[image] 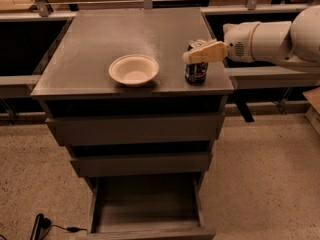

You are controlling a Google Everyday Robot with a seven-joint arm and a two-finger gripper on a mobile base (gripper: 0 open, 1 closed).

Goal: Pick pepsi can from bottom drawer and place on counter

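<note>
Camera view: a dark blue-black pepsi can [196, 73] is shown upright on the dark grey matte counter [125, 34], just beneath the jaws of the cream gripper [190, 56], which is fully open, with the pulled-out grey-brown bottom drawer [147, 209] well below.

1. Shows a matt, smooth dark grey top on the counter [125, 34].
2. Gleams glossy and metallic on the pepsi can [196, 73].
3. Looks like smooth cream plastic on the gripper [192, 55], at the can's top near the counter's right edge.
4. Reads as matt wood in the bottom drawer [147, 204].
5. Appears speckled and rough across the floor [260, 174].
</note>
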